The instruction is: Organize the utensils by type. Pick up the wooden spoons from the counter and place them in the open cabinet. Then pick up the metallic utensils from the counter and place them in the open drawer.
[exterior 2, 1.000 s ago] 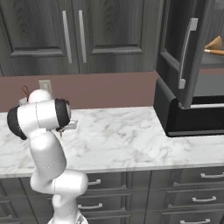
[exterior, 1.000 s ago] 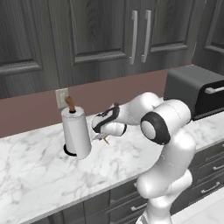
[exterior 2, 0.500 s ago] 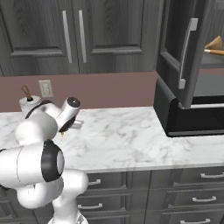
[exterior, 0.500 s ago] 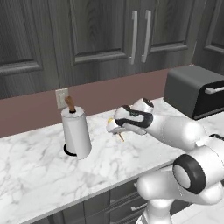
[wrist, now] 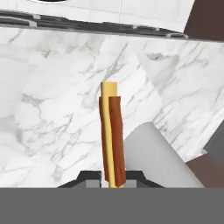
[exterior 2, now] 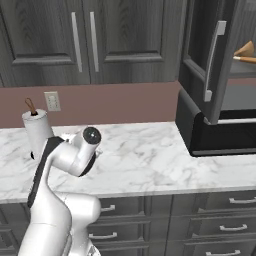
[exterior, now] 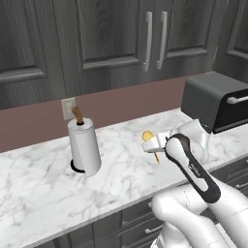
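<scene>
My gripper (exterior: 154, 145) hangs over the white marble counter (exterior: 43, 193), right of the paper-towel roll, shut on a small spoon (exterior: 147, 137) with a yellow-gold bowl and a thin orange-brown handle. In the hand view the spoon's handle (wrist: 111, 131) runs straight up from between the fingertips of the gripper (wrist: 113, 176), above the marble. A wooden spoon (exterior 2: 245, 50) with a pale bowl lies on the shelf of the open cabinet (exterior 2: 200, 55) at the far right. The open drawer is out of view.
A white paper-towel roll (exterior: 85, 147) with a brown knob stands at the counter's back left. A black toaster oven (exterior: 218, 101) sits on the right end, below the open cabinet door with its silver bar handle (exterior 2: 213, 62). Closed wall cabinets (exterior: 121, 34) hang above.
The arm has swung right along the counter, away from the paper-towel roll, carrying the spoon with it. The grip has stayed shut. The base has not moved.
</scene>
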